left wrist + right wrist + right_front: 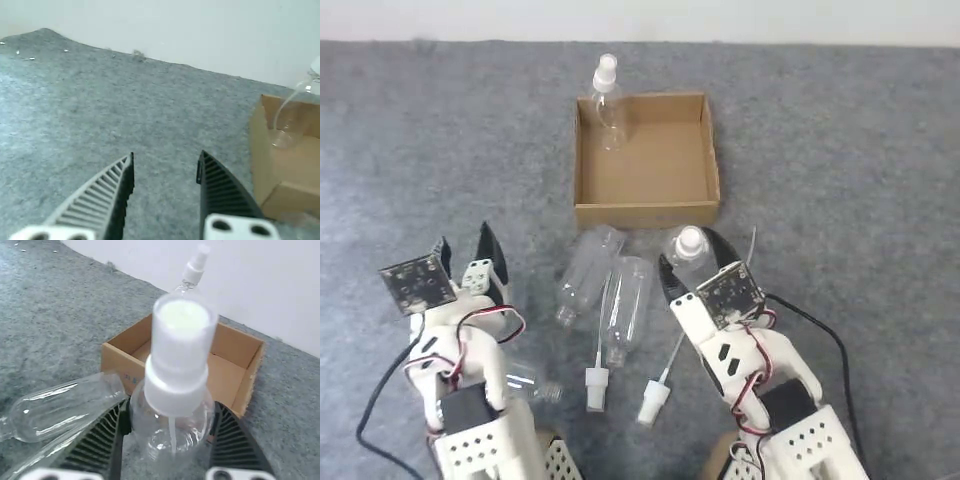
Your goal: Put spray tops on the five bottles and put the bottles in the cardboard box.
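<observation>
Your right pincer (692,258) is clamped on the capped bottle (176,390), one jaw on either side of its clear body. The bottle stands upright, with its white spray top (180,330) pointing up. It sits just before the cardboard box (646,212), at the right end of the near wall, so the box lies straight ahead of the pincer with that wall in between.

I judge the coming move turns on this: lift enough to clear the wall, carry the bottle forward, and set it down upright (the long axis need not change). The right arm is plainly the nearer one to the box.

Inside the box a finished bottle (608,98) stands at the far left corner, so aim for the right half.

Your left pincer (166,156) is spread wide with nothing in it, off to the box's near left. Two uncapped bottles (588,272) lie before the near wall, with two loose spray tops (597,378) farther out from the box.

The tabletop (840,150) is covered in soft-looking grey felt, and a white wall (260,280) rises behind the box.
</observation>
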